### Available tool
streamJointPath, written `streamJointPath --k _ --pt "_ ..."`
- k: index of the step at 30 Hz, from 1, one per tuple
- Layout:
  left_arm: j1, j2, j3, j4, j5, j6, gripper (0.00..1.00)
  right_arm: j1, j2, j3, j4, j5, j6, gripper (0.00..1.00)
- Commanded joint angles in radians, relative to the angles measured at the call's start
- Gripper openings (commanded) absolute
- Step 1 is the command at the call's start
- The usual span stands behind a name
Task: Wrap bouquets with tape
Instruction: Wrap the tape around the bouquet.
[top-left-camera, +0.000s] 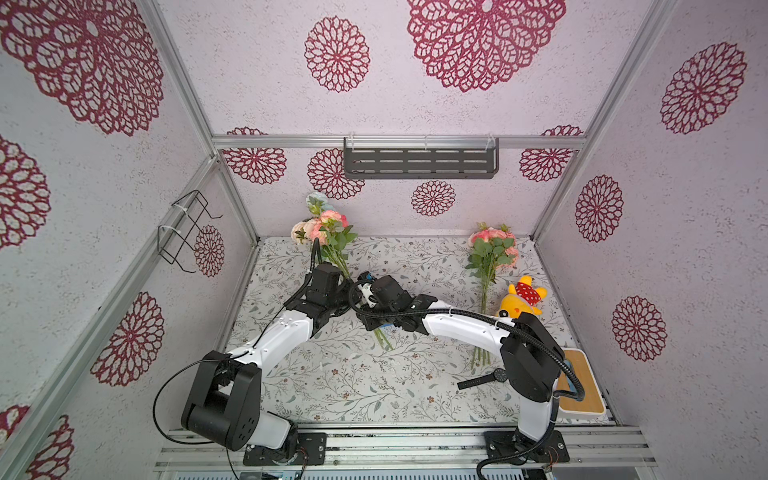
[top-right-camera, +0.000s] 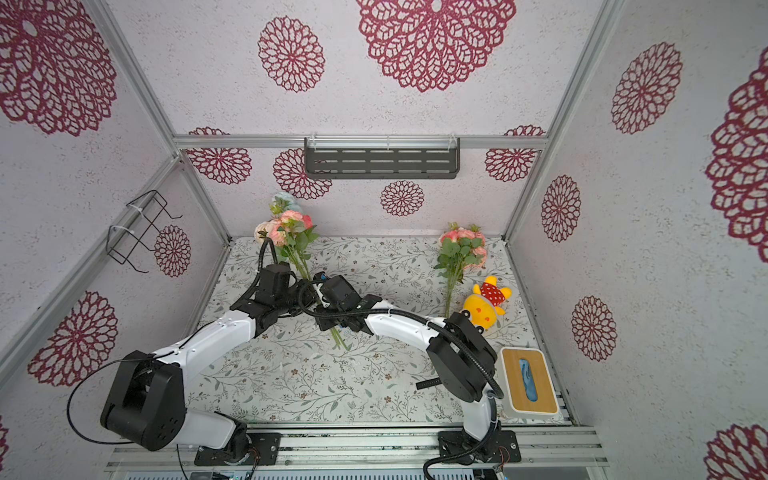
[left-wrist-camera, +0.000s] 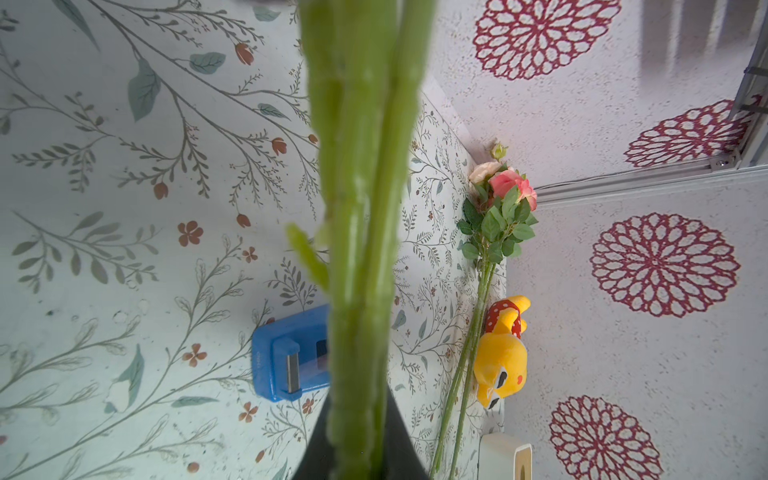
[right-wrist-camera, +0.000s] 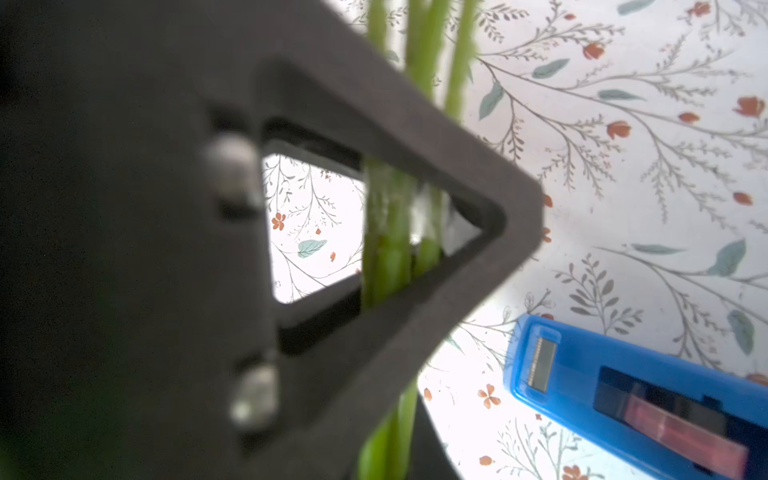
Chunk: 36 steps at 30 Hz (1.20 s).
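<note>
Your two arms meet over the middle of the table (top-left-camera: 332, 386), right on the stems of the blue-topped bouquet (top-left-camera: 328, 232). It is held up off the table with its blooms toward the back and its stem ends poking out under your right forearm. Your left gripper (top-left-camera: 344, 293) is pinching those stems: in its wrist view they run straight up out of the dark fingers (left-wrist-camera: 403, 453). Your right gripper (top-left-camera: 362, 297) sits just beside it on the same stems, but whether it is spread or pressed onto them I cannot tell. The tape (right-wrist-camera: 681, 428) sits in its blue dispenser (left-wrist-camera: 291, 357), flat on the table just beside the stems. The second bouquet (top-left-camera: 490, 253) lies well apart on your right, next to the yellow plush toy (top-left-camera: 521, 299), with a black wristwatch (top-left-camera: 486, 379) near its stem ends.
</note>
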Motion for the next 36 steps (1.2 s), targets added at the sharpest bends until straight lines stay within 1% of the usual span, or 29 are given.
streamJointPath --k 1,3,5,7,9,12,15,18,20,21,24,25,27,29,30,32,34,36 --pt "-0.002 -0.014 0.019 0.016 -0.01 0.034 0.0 -0.016 -0.078 -0.03 0.091 -0.098 0.009 0.54" --pt "-0.002 -0.025 0.015 0.024 -0.008 0.045 0.0 -0.042 -0.139 -0.104 0.196 -0.172 0.063 0.69" --pt "-0.001 -0.038 0.003 0.058 0.01 0.058 0.0 -0.077 -0.174 -0.161 0.298 -0.268 0.139 0.8" --pt "0.001 -0.05 -0.009 0.101 0.023 0.06 0.0 -0.103 -0.192 -0.213 0.379 -0.335 0.184 0.98" --pt "0.006 -0.058 -0.007 0.128 0.045 0.072 0.0 -0.122 -0.209 -0.257 0.416 -0.335 0.209 0.99" --pt "0.016 -0.07 -0.014 0.19 0.086 0.079 0.0 -0.155 -0.218 -0.301 0.481 -0.415 0.234 0.98" --pt "0.023 -0.071 -0.02 0.239 0.113 0.062 0.0 -0.166 -0.189 -0.304 0.556 -0.519 0.28 0.9" --pt "0.023 -0.06 -0.029 0.29 0.134 0.029 0.0 -0.163 -0.132 -0.302 0.673 -0.587 0.388 0.77" --pt "0.022 -0.059 -0.052 0.346 0.129 -0.007 0.0 -0.161 -0.097 -0.314 0.752 -0.593 0.459 0.68" --pt "0.023 -0.06 -0.062 0.365 0.123 -0.022 0.0 -0.161 -0.087 -0.321 0.773 -0.582 0.475 0.65" --pt "0.023 -0.074 -0.084 0.393 0.096 -0.038 0.0 -0.161 -0.078 -0.326 0.744 -0.545 0.464 0.55" --pt "0.022 -0.08 -0.086 0.394 0.091 -0.04 0.0 -0.161 -0.083 -0.324 0.703 -0.519 0.442 0.48" --pt "0.022 -0.091 -0.086 0.382 0.073 -0.038 0.0 -0.158 -0.098 -0.308 0.596 -0.458 0.382 0.3" --pt "0.021 -0.102 -0.08 0.347 0.054 -0.025 0.0 -0.146 -0.126 -0.283 0.438 -0.34 0.28 0.01" --pt "0.02 -0.105 -0.076 0.325 0.043 -0.018 0.0 -0.132 -0.139 -0.267 0.376 -0.276 0.227 0.0" --pt "0.02 -0.107 -0.075 0.29 0.028 -0.013 0.01 -0.092 -0.151 -0.207 0.199 -0.11 0.104 0.0" --pt "0.021 -0.1 -0.076 0.269 0.017 -0.014 0.12 -0.05 -0.147 -0.155 0.092 0.023 0.028 0.0" --pt "0.021 -0.084 -0.071 0.244 0.013 -0.013 0.18 -0.019 -0.143 -0.132 0.047 0.117 -0.012 0.0"
